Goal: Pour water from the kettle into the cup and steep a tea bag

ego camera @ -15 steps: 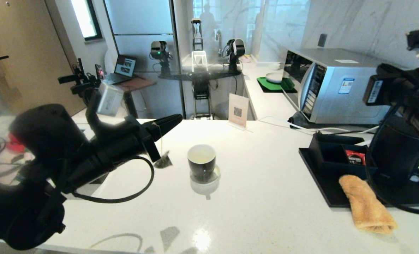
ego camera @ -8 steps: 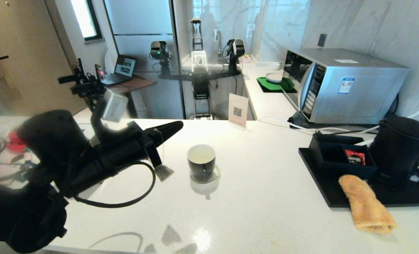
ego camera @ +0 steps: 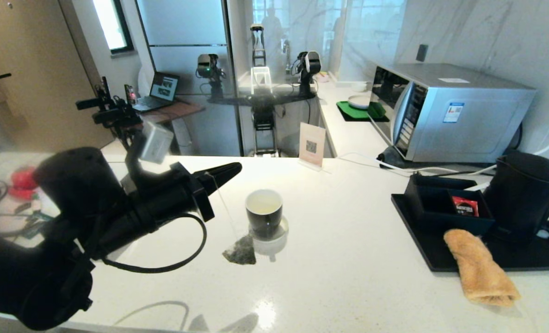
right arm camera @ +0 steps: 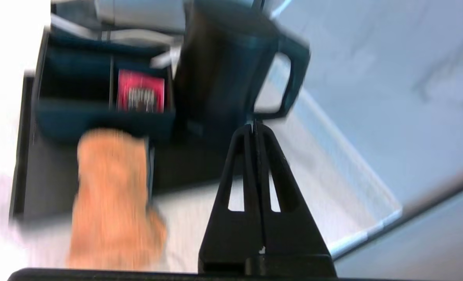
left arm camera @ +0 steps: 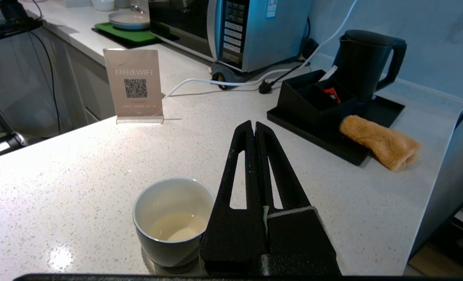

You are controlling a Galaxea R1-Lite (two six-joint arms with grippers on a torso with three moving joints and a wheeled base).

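The black cup stands mid-counter with pale water low in its white inside. My left gripper hovers above and left of the cup, shut on the tea bag's string; a green tag shows between the jaws. The grey-green tea bag dangles on that string by the cup's near left side, outside the cup. The black kettle stands upright on the black tray at the right. My right gripper is shut and empty just short of the kettle's handle.
A black box with a red packet and an orange cloth share the tray. Behind them sits a microwave with white cables in front. A WiFi sign stands behind the cup.
The right arm has let go of the kettle and left the head view. The left gripper has shifted slightly right, and the tea bag has swung from the cup's left to its near side.
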